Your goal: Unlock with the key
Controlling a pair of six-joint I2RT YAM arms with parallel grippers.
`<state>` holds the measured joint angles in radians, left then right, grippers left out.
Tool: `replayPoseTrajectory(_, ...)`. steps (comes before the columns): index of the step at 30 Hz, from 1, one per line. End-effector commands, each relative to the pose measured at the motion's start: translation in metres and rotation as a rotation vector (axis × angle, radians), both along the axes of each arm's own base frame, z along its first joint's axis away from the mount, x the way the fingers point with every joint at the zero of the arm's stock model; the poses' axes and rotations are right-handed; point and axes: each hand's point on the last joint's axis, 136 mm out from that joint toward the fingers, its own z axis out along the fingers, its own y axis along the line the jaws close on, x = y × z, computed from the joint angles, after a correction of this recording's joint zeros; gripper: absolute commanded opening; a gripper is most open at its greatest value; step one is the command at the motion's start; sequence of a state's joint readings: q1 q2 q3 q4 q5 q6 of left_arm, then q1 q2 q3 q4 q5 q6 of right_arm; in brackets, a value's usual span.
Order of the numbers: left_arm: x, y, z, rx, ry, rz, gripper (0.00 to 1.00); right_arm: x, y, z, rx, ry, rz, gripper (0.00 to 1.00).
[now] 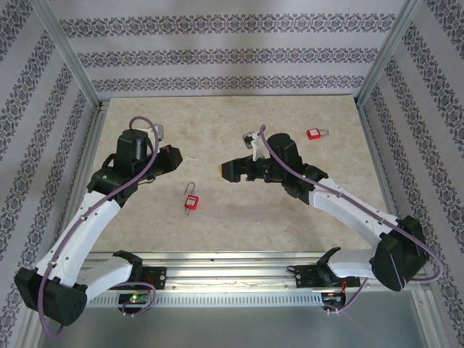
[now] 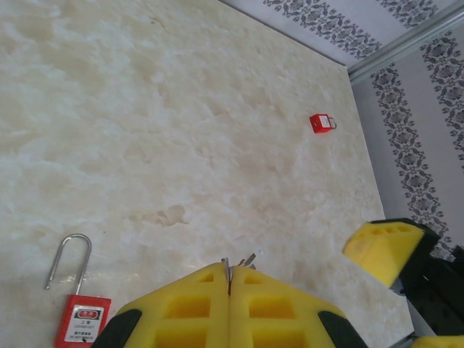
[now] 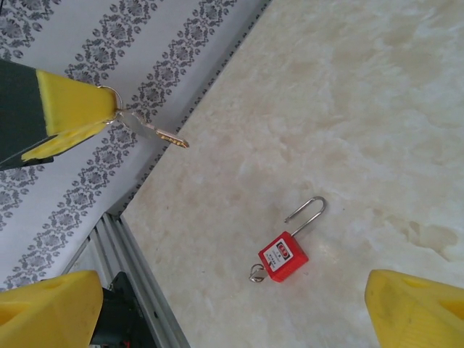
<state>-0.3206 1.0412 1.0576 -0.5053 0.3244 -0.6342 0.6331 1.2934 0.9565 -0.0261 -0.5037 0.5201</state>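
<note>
The padlock [image 1: 191, 201] lies flat on the table [image 1: 290, 225] nearest the bases, between the arms, shackle [image 3: 313, 206] toward the far side; nothing touches it. One shackle leg looks free of the body and a small ring [image 3: 255, 274] sits at its base, but I cannot tell whether it is locked. Just beyond, the left gripper [image 1: 176, 156] is clamped on the key [image 3: 156, 133], held in the air; so the key is in hand but in no lock, and lining up, inserting and turning seem left to do. The key's long axis runs across the table, its tip pointing right toward the right gripper [image 1: 225, 171], whose fingers stand wide apart, holding nothing. Farthest, at the right, lies a second padlock [image 1: 315, 133], well apart.
</note>
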Motion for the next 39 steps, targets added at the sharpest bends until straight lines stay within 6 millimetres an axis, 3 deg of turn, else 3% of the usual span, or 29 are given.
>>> replayPoseTrajectory(1,0.004,-0.009,0.010,-0.026,-0.040,-0.008,0.00,-0.007,0.016,0.021,0.061,-0.066,0.090,0.90)
replayPoseTrajectory(6,0.000,-0.031,0.008,-0.013,-0.024,-0.110,0.00,-0.018,0.022,0.020,-0.007,-0.163,0.184,0.86)
replayPoseTrajectory(14,-0.008,-0.044,0.005,0.059,-0.025,-0.169,0.00,-0.026,0.028,0.009,-0.055,-0.229,0.309,0.75)
replayPoseTrajectory(23,-0.019,-0.058,0.005,0.109,-0.046,-0.227,0.00,-0.016,0.032,-0.005,-0.117,-0.306,0.355,0.66)
replayPoseTrajectory(30,-0.024,-0.069,-0.001,0.125,-0.042,-0.271,0.00,-0.015,0.036,-0.005,-0.117,-0.359,0.401,0.57)
replayPoseTrajectory(39,-0.025,-0.077,-0.003,0.120,-0.039,-0.303,0.00,-0.010,0.036,-0.015,-0.146,-0.364,0.409,0.52)
